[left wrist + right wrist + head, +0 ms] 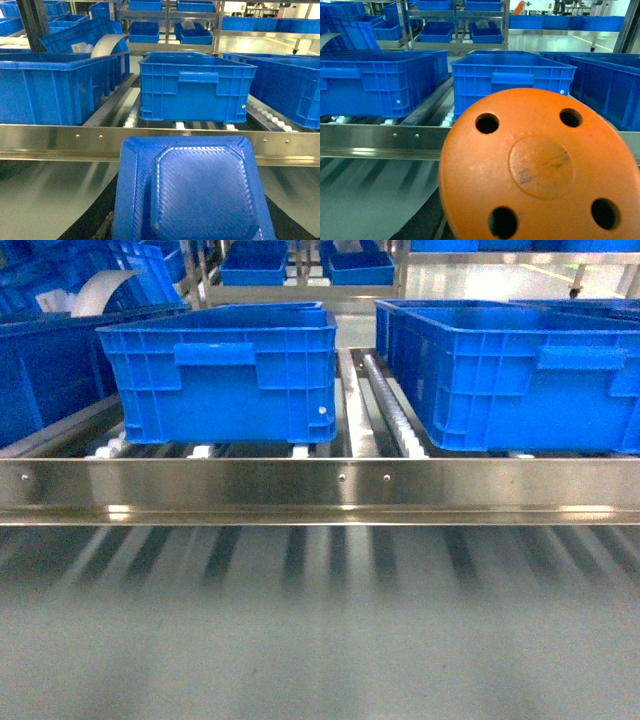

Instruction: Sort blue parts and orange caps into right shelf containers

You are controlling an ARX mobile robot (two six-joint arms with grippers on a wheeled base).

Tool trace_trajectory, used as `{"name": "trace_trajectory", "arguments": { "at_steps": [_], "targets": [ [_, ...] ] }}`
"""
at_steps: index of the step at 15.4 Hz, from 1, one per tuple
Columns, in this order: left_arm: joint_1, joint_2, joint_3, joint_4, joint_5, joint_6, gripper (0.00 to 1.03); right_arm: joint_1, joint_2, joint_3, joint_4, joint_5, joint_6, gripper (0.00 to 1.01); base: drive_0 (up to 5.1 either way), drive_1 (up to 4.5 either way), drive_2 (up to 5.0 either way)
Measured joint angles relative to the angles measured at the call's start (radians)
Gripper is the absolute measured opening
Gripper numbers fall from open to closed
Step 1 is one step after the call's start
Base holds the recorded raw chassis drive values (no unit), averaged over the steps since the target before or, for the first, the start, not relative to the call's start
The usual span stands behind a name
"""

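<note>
Carrying, my plan: I'd lift both loads clear over the steel shelf rail (pixel 320 485) before any release.
Crates: blue crates (pixel 225 370) sit on rollers behind it.
Orange cap (pixel 540 165): fills right wrist view; fingers hidden, can't tell.
Blue part (pixel 192 192): same on left; grip unseen.

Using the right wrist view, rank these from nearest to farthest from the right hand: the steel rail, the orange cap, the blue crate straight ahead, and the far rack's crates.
1. Orange cap, filling the foreground at the hand.
2. Steel rail, running across just beyond it.
3. Blue crate, centre, behind the rail on the rollers.
4. Far rack's crates, top centre, across the aisle.
</note>
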Motion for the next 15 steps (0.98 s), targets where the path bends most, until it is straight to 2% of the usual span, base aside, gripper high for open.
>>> {"name": "trace_trajectory", "arguments": {
  "at_steps": [15],
  "targets": [
    [0.0, 0.0, 0.0, 0.0, 0.0, 0.0, 0.43, 0.0, 0.0, 0.0, 0.0, 0.0, 0.0, 0.45, 0.0, 4.3, -4.3]
  ]
}}
